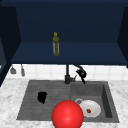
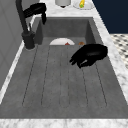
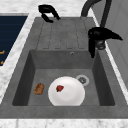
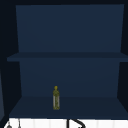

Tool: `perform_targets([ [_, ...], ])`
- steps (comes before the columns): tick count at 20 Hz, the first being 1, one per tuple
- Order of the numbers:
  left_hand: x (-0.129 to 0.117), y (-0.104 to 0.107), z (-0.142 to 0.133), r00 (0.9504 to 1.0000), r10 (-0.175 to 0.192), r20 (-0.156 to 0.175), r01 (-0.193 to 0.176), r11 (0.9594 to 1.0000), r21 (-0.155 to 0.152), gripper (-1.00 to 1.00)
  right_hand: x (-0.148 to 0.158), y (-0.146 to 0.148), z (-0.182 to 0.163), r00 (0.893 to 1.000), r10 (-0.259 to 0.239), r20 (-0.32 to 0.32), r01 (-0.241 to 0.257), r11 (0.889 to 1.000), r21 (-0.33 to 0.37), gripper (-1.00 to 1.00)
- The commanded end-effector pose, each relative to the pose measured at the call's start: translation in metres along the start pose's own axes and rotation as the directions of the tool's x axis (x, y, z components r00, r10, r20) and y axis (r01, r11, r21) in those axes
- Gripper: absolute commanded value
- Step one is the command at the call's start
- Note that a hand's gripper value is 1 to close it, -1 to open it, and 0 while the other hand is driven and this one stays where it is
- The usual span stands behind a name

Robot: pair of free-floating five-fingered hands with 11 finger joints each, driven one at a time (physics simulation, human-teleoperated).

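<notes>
My left hand (image 1: pixel 42 97) hovers over the ribbed drainboard (image 1: pixel 37 105) on the sink's left. Its fingers are loosely bent and hold nothing, as the left side view (image 2: pixel 88 55) and the right side view (image 3: pixel 47 11) also show. My right hand (image 1: pixel 81 73) hangs by the end of the black faucet's (image 1: pixel 67 76) spout, fingers pointing towards the back wall and thumb pointing down, nothing in it (image 3: pixel 100 35) (image 2: pixel 36 10). Whether it touches the faucet I cannot tell. In the basin lies a white plate (image 3: pixel 66 91) with a small red piece (image 3: pixel 59 88) on it.
A large red ball (image 1: pixel 67 114) fills the foreground at the sink's front edge. A brown lump (image 3: pixel 39 88) lies on the basin floor beside the plate, with the drain (image 3: pixel 82 79) behind. A green bottle (image 1: pixel 56 47) stands on the dark blue shelf (image 4: pixel 65 107). Marble counter (image 1: pixel 10 100) surrounds the sink.
</notes>
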Motion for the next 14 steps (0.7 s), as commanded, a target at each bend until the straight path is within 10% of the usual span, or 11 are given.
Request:
perform_targets([
  [1, 0.000, 0.000, 0.000, 1.0000, 0.000, 0.000, 0.000, 1.0000, 0.000, 0.00, 0.010, -0.025, 0.009, 0.999, 0.036, 0.031, -0.035, 0.999, -0.025, -1.00],
  [14, 0.000, 0.000, 0.000, 1.0000, 0.000, 0.000, 0.000, 1.0000, 0.000, 0.00, 0.057, -0.045, 0.014, 0.998, -0.015, 0.065, 0.014, 1.000, 0.016, -1.00],
])
